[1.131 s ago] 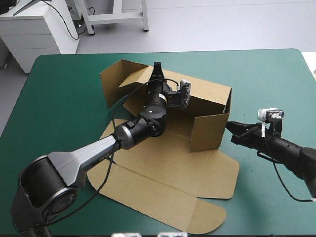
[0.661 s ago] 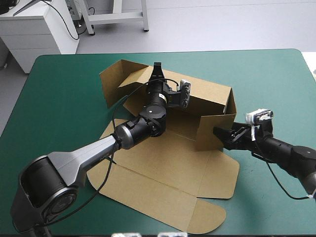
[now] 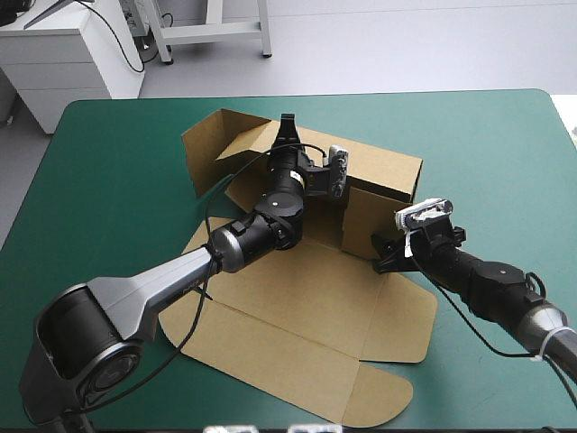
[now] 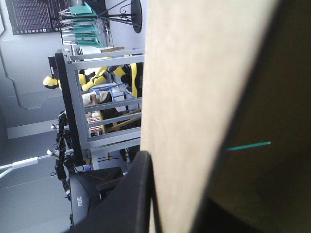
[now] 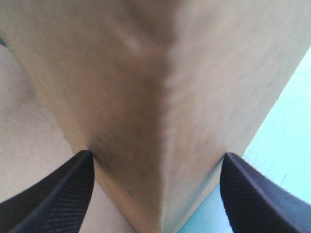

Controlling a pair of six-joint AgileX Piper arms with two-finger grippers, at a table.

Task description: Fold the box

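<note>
Right pincer (image 5: 156, 154) spread, straddling box (image 5: 160, 73) corner

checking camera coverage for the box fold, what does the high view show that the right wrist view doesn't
Only the high view: the whole box, its unfolded part lying flat toward the near edge, and the left gripper at the far wall. Only the right wrist view: the right gripper is open, its black fingers standing either side of an upright corner of the box. Both: brown walls standing, with the teal-green cover beside them.
</note>
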